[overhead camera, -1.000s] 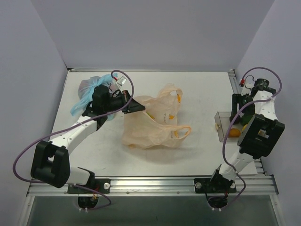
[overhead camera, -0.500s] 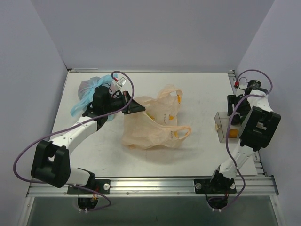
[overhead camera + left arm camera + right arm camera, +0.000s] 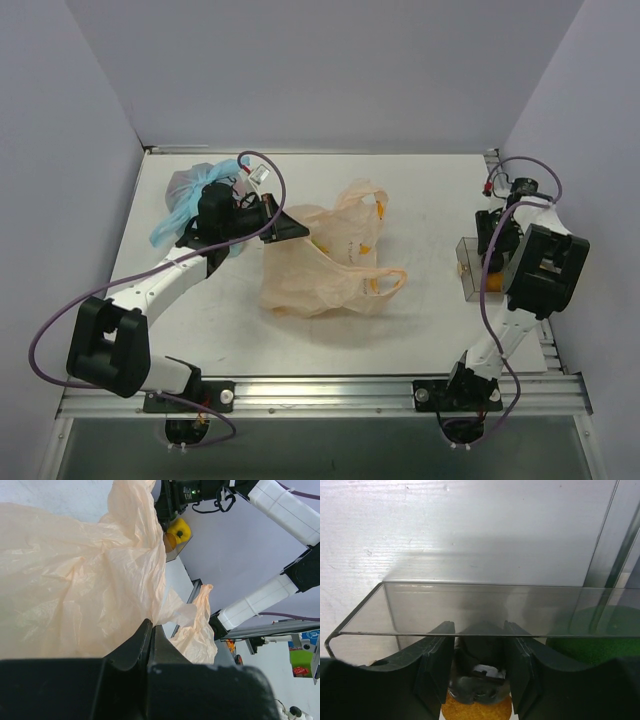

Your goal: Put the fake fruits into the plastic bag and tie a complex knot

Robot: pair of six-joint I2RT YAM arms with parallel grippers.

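Note:
The peach-orange plastic bag (image 3: 320,275) lies crumpled mid-table, its handles loose and untied; no knot shows. My left gripper (image 3: 287,226) is shut on the bag's upper left edge and holds it up; the left wrist view shows its jaws (image 3: 150,625) pinched on the film (image 3: 75,580). My right gripper (image 3: 490,238) is open, pointing down into a clear bin (image 3: 468,262). In the right wrist view an orange fruit (image 3: 477,709) sits low between the spread fingers (image 3: 479,630), and a green fruit (image 3: 592,640) lies to the right. A yellow fruit (image 3: 179,530) shows in the bin.
A clear bag with light-blue tied handles (image 3: 180,200) lies at the back left, behind my left arm. The bin's clear wall (image 3: 470,605) stands right in front of the right fingers. A metal rail (image 3: 510,190) runs along the table's right edge.
My right arm has lowered its gripper into the clear bin. My left gripper still holds the bag's edge in the same place.

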